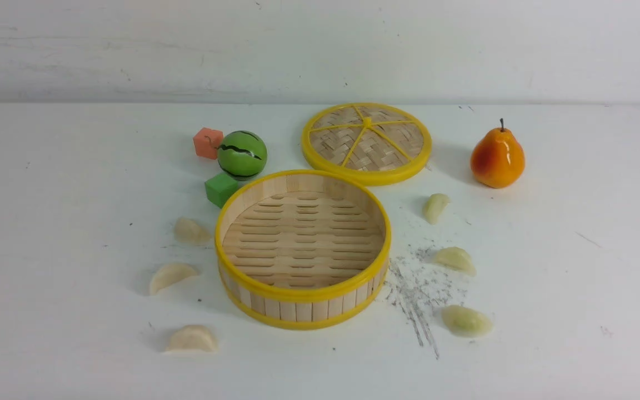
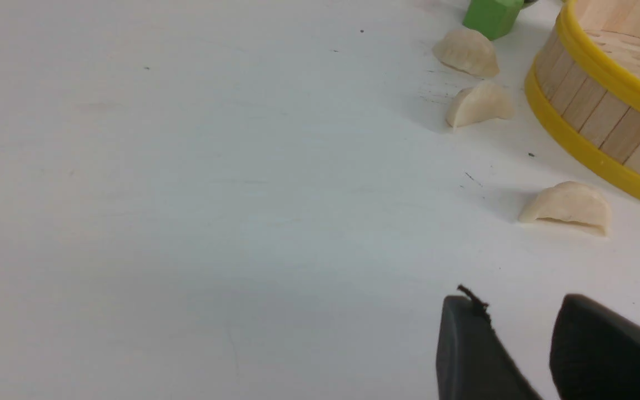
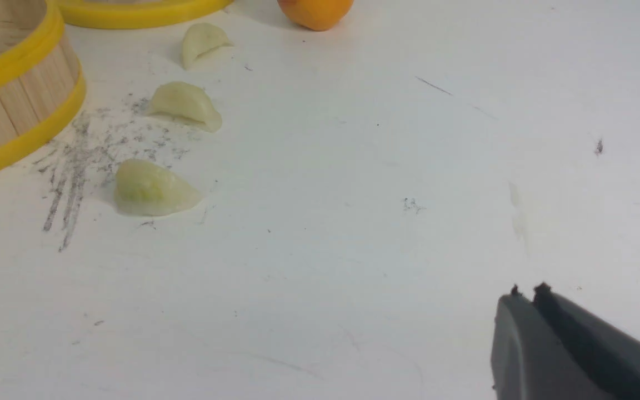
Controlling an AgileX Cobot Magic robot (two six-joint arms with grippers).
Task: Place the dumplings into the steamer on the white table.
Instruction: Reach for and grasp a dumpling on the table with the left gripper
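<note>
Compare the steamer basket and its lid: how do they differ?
The basket has an upright wooden wall; the lid is flat. The basket's floor is parallel slats; the lid is woven with yellow spokes. The basket sits nearer the robot; the lid lies behind it, toward the robot's right. Both are round, yellow-rimmed and rest on the table.

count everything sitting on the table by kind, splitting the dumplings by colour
cream-white dumplings: 3
greenish dumplings: 3
steamer: 1
lid: 1
pear: 1
toy watermelon: 1
cubes: 2 (one orange-pink, one green)
total: 12
</note>
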